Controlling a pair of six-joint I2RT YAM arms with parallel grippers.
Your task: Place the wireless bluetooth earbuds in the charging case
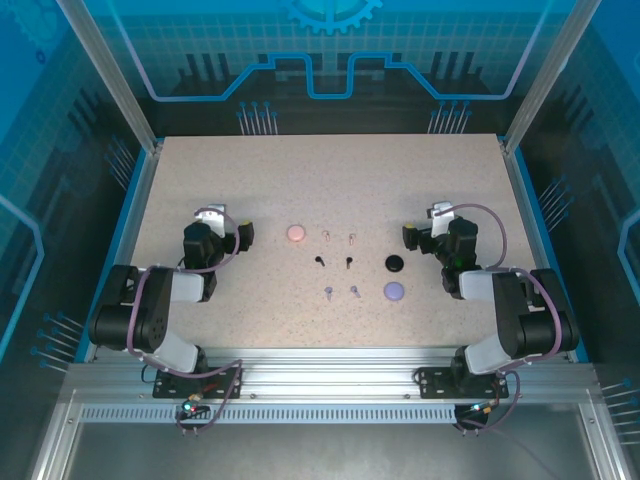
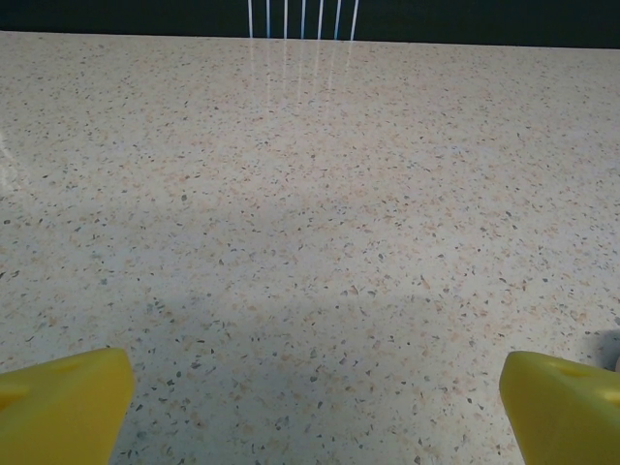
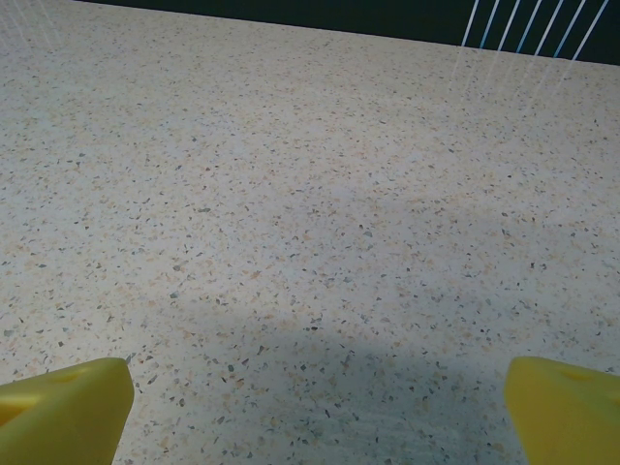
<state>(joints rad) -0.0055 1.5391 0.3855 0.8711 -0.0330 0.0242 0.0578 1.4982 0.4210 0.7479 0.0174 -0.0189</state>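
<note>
- Two grippers stand at either side, about halfway back on the table. The left gripper (image 2: 317, 392) is by the left edge, its yellow fingers (image 2: 63, 407) spread wide with bare speckled tabletop between them.
- The right gripper (image 3: 317, 397), by the right edge, is spread just as wide and holds nothing.
- Mid-table between the arms, the nearest row holds the lavender earbuds (image 1: 329, 292), the two lying a little apart. The lavender case (image 1: 394, 291) sits to their right.
- One row back are the black earbuds (image 1: 320, 261), with the black case (image 1: 395, 263) to their right, near the right arm.
- Farthest back are the pale pink earbuds (image 1: 326, 236). Their pink case (image 1: 296, 233) is on the left, nearer the left arm.
- All six buds lie loose on the table and none is seated yet. From here I cannot tell whether the cases are open or shut.
- These buds look tiny, light, hard and smooth, so I'd expect one to skid or flip under a careless pinch. The best hold is probably low across the stem or the bulb, with the fingers closing gently and squarely.
</note>
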